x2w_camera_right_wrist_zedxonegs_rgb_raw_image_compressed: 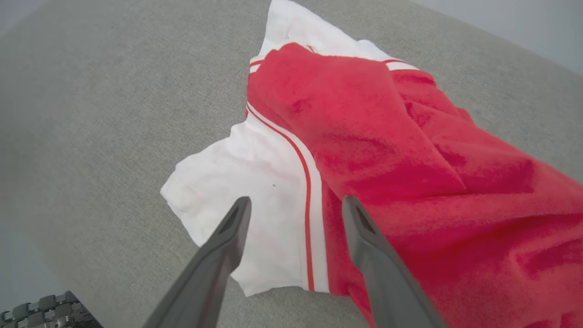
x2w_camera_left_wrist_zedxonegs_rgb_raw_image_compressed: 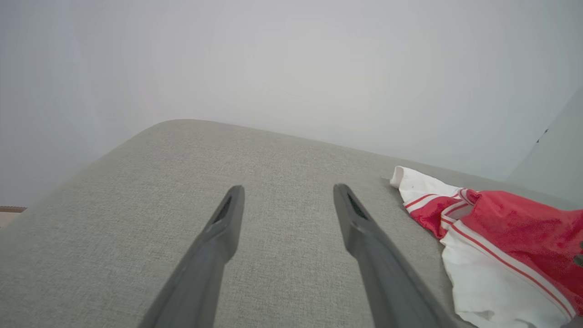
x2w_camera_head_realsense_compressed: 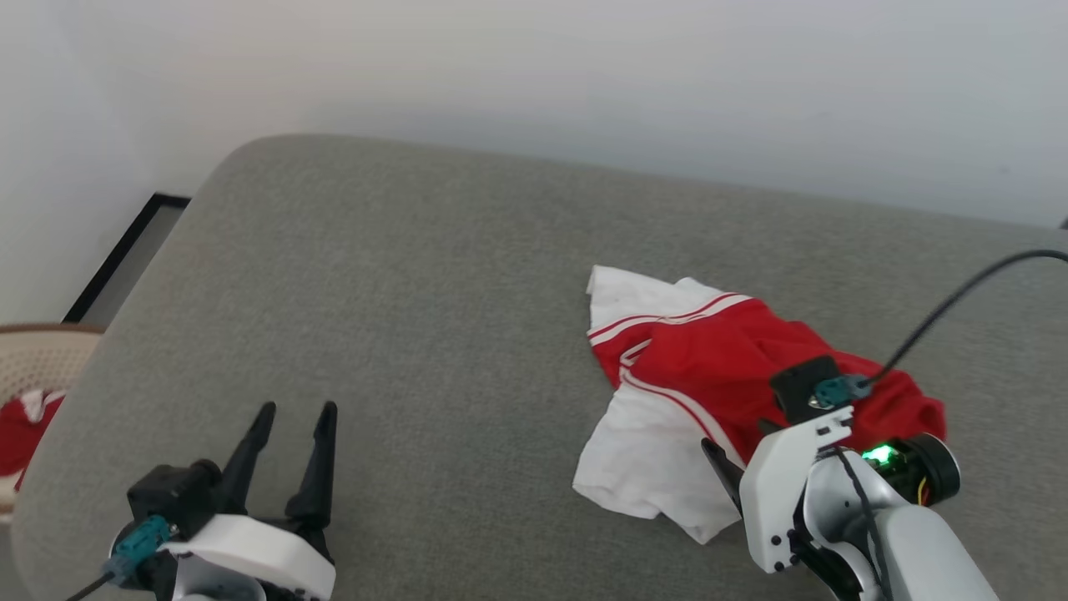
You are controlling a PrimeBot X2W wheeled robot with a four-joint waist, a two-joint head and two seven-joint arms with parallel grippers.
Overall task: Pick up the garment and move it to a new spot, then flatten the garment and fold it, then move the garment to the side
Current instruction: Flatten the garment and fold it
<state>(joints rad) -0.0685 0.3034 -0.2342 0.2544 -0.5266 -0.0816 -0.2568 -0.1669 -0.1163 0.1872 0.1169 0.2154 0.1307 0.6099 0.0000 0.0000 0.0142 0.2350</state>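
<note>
Grey fabric covers a big table top (x2w_camera_head_realsense_compressed: 417, 275) in front of a pale wall. Far to the left, past the table's edge, a woven basket (x2w_camera_head_realsense_compressed: 42, 359) has something red in it. Next comes the left gripper (x2w_camera_head_realsense_compressed: 298, 407). It is held well above the bare table with its two dark fingers spread wide, and it holds nothing. It is well apart from the garment.

More to the right lies the garment (x2w_camera_head_realsense_compressed: 709, 359). It is a crumpled heap on the table, red in the middle, with white sleeves and thin red and white stripes. One white sleeve sticks out toward the robot and another toward the wall. The right gripper (x2w_camera_right_wrist_zedxonegs_rgb_raw_image_compressed: 296, 200) hangs just above the near white sleeve, by the striped seam. Its fingers are wide apart too, and I cannot tell if they touch the cloth.

I think the job is right at its start. Nothing looks picked up, flattened or folded, so every step is left to do. No words or labels can be read, because the shirt is all bunched up.
</note>
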